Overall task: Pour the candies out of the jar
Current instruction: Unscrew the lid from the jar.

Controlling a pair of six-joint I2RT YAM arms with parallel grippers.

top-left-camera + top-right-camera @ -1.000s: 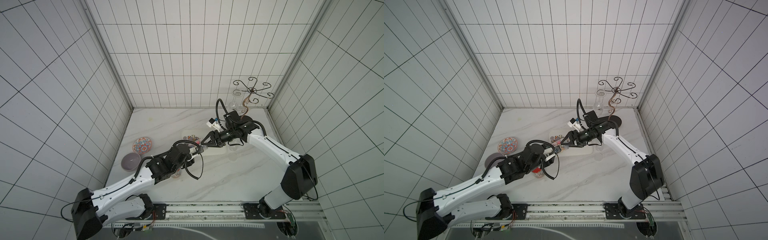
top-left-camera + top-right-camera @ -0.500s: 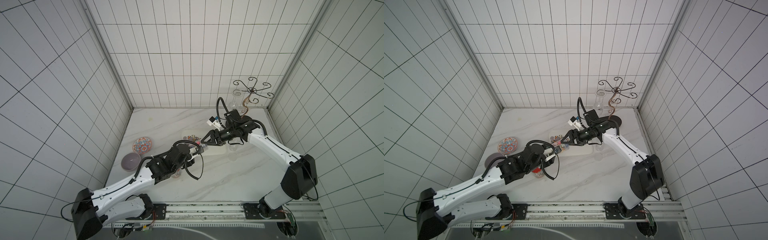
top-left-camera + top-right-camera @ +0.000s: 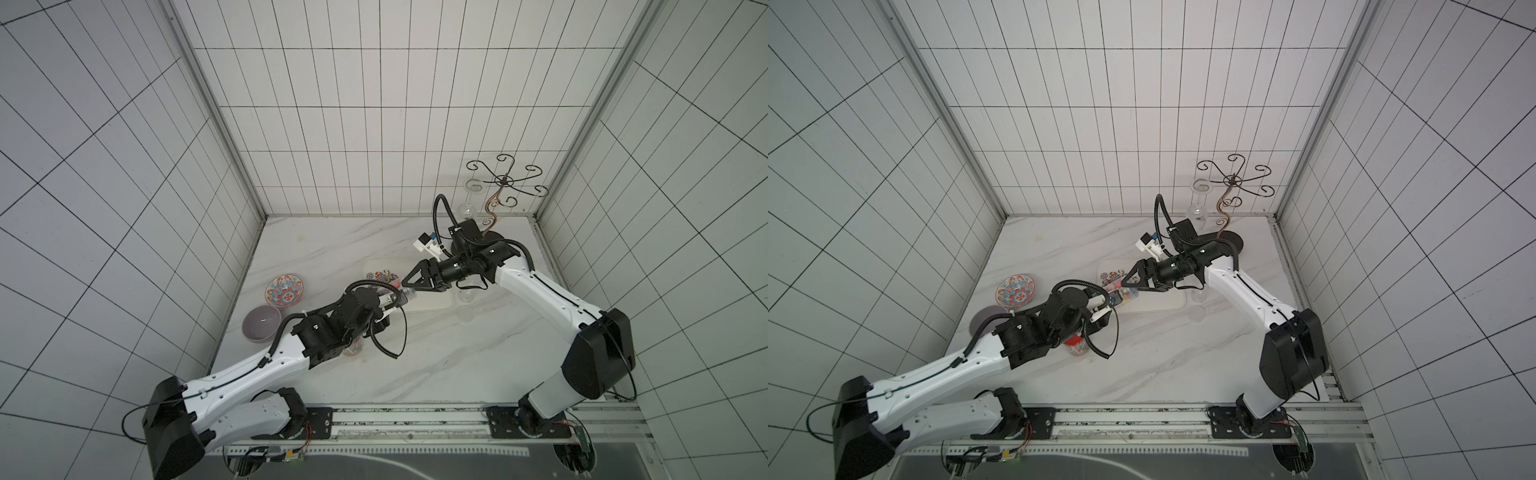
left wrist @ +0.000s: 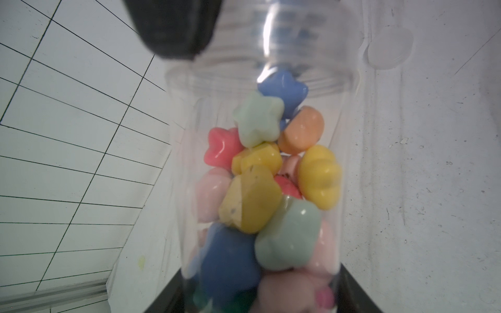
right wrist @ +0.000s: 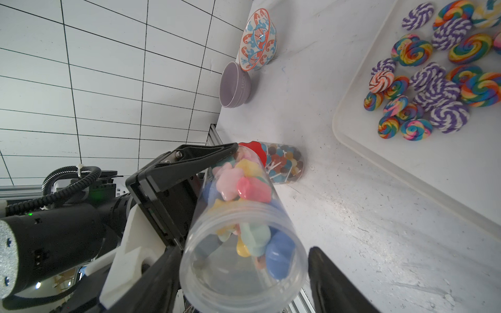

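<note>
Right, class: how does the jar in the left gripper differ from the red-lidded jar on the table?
The held jar is lidless, mouth open; the red-lidded jar is capped. The held jar is tilted in the left gripper; the red-lidded jar stands upright on the table. The held jar carries pastel lumps; the red-lidded jar, small lollipops on white sticks. Both are clear cylinders.

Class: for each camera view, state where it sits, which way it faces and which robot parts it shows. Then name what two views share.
Top views: high overhead, looking down on the table; left arm, left hand, right arm, right hand show.
Left wrist: behind the left hand, looking along its held jar of candies; own fingers show.
Right wrist: behind the right hand, facing the jar's mouth, the left hand and the tray; own fingers show.
Shared: both wrist views see the jar from opposite ends.
</note>
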